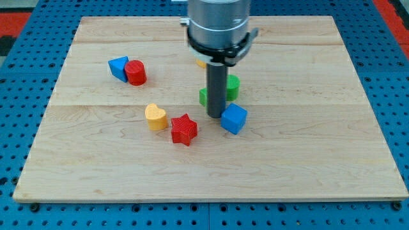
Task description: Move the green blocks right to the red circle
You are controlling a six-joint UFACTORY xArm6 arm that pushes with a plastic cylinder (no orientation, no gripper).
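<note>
My tip (215,115) rests on the wooden board just left of a blue cube (234,119). Two green blocks sit behind the rod: one (232,87) shows on its right and one (202,97) on its left, both partly hidden, so their shapes are unclear. The red circle block (135,72) stands at the view's upper left, touching a blue block (118,67) on its left. The tip is just below the green blocks in the view, far right of the red circle.
A yellow heart (155,117) and a red star (184,129) lie left of the tip. A yellow block (200,62) peeks out behind the arm near the top. The board (319,160) sits on a blue pegboard.
</note>
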